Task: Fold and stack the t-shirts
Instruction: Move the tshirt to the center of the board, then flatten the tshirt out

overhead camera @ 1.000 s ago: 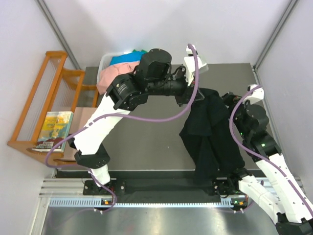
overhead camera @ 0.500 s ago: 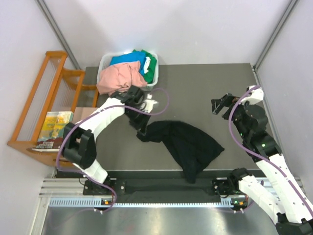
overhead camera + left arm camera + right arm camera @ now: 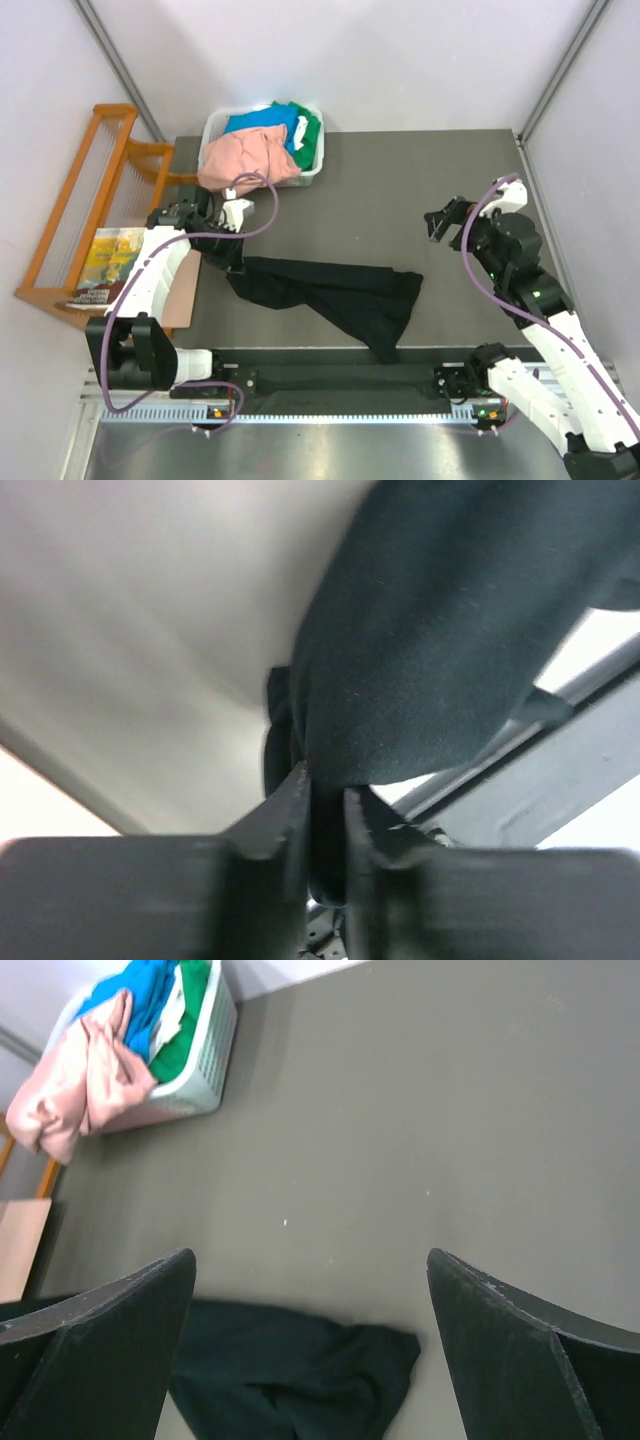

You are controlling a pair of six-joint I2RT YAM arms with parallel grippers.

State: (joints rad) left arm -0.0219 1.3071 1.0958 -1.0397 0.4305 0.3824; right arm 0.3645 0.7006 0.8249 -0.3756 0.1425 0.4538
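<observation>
- At left-centre of the top view, the left gripper (image 3: pixel 220 260) sits by the table's (image 3: pixel 400 190) left edge. Half a second ago it was nearer mid-frame.
- The black shirt (image 3: pixel 340 290) has gone left with it. It was a bunched heap at lower centre and is now drawn out in a long band from the gripper rightward, with a flap trailing to lower centre.
- One second ago the shirt hung lifted at right of frame, and now it lies on the table.
- Left wrist view: left gripper (image 3: pixel 322 795) fingers pressed together on a fold of the black shirt (image 3: pixel 430 630), cloth running up and right from the tips.
- Right gripper (image 3: pixel 440 220) at right-centre, fingers spread, nothing between them, well apart from the shirt. It has barely shifted in the last half second.
- Right wrist view: right gripper (image 3: pixel 310 1255) wide apart, black shirt (image 3: pixel 290 1370) low in frame.
- Bin (image 3: pixel 321 150) at upper left holds the pink shirt (image 3: pixel 245 160), spilling over its rim, plus the blue shirt (image 3: pixel 262 120) and green shirt (image 3: pixel 308 128), all unchanged.
</observation>
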